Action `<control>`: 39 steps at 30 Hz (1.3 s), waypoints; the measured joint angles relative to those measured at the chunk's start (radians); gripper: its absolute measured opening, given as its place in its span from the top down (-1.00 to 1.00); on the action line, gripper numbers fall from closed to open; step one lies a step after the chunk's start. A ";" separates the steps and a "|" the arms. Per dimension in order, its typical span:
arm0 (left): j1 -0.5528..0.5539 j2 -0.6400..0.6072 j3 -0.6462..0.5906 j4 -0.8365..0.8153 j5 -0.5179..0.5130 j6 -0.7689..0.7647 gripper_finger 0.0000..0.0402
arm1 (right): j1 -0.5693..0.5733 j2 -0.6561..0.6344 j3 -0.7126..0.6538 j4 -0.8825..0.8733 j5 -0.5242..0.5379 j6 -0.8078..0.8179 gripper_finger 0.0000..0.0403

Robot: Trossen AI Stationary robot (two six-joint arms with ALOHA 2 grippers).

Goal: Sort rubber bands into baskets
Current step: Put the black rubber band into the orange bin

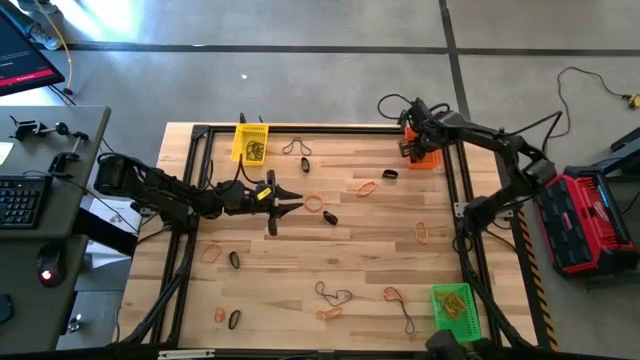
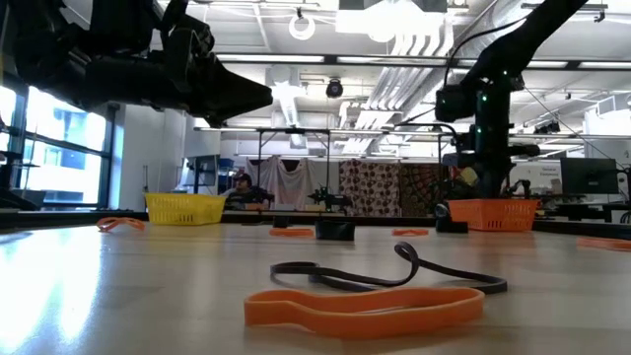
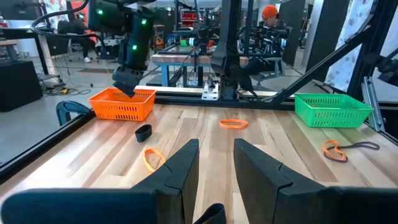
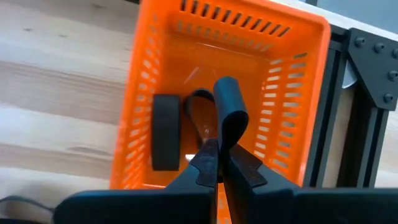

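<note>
Most rubber bands (image 1: 313, 203) still lie loose across the table (image 1: 370, 255). L gripper (image 1: 296, 207) mid-table, fingers apart, empty. Yellow basket (image 1: 251, 141), green basket (image 1: 452, 305) partly filled. R gripper (image 4: 216, 163) pinches black band (image 4: 229, 115) over orange basket (image 4: 155, 74); you've many left.

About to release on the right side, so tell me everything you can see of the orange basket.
The orange basket is a small rectangular plastic mesh tub with slotted walls, upright at the table's far right corner beside the black frame. At least one black band lies inside. The right gripper hangs over it, shut on a black rubber band.
</note>
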State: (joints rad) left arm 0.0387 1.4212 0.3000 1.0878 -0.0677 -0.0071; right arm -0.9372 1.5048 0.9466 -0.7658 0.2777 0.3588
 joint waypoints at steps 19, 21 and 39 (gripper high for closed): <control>0.001 0.000 0.000 0.001 -0.023 0.000 0.53 | -0.047 0.136 0.000 0.001 -0.045 -0.001 1.00; 0.001 0.000 0.000 0.001 -0.023 0.000 0.53 | -0.047 0.141 0.000 0.005 -0.045 -0.013 1.00; 0.001 0.000 0.000 0.016 -0.023 0.021 0.53 | -0.009 0.140 0.000 0.004 0.039 -0.176 0.37</control>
State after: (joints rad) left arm 0.0399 1.4216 0.3004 1.1033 -0.0902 0.0140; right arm -0.9463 1.6451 0.9466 -0.7616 0.3164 0.1825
